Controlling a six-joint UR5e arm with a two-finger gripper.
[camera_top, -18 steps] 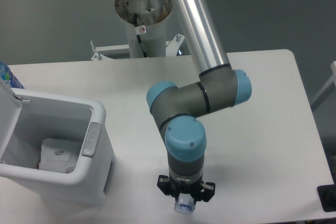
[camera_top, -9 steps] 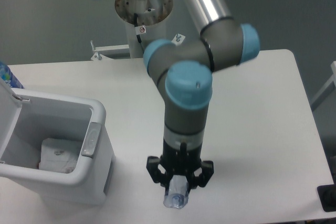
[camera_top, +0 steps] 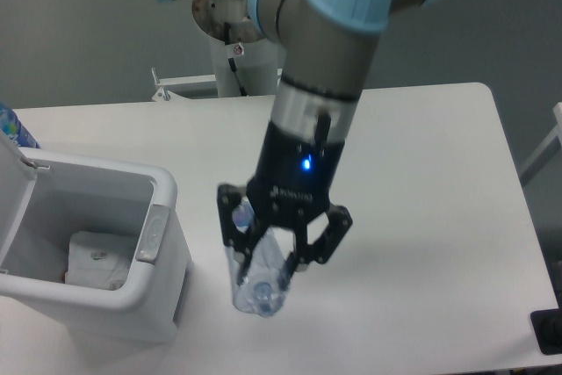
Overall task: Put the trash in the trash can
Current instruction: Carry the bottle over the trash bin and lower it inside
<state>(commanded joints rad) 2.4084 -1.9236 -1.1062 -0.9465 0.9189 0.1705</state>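
Note:
My gripper [camera_top: 274, 256] hangs above the table's front middle, shut on the crushed clear plastic bottle [camera_top: 261, 285], whose lower end sticks out below the fingers. The bottle is lifted off the table, right of the trash can [camera_top: 158, 305]. The white trash can stands at the front left with its lid [camera_top: 12, 157] open. A crumpled white paper wrapper [camera_top: 97, 261] lies on its floor. A grey latch tab [camera_top: 150, 233] sits on the rim facing the gripper.
The arm's base column [camera_top: 239, 37] rises behind the table's far edge. A blue-and-white object [camera_top: 12, 129] peeks out behind the lid at the far left. A dark object [camera_top: 550, 331] sits at the table's front right corner.
The gripper has risen well above the table and moved left toward the trash can, carrying the bottle with it. The arm's wrist now fills the upper middle of the view.

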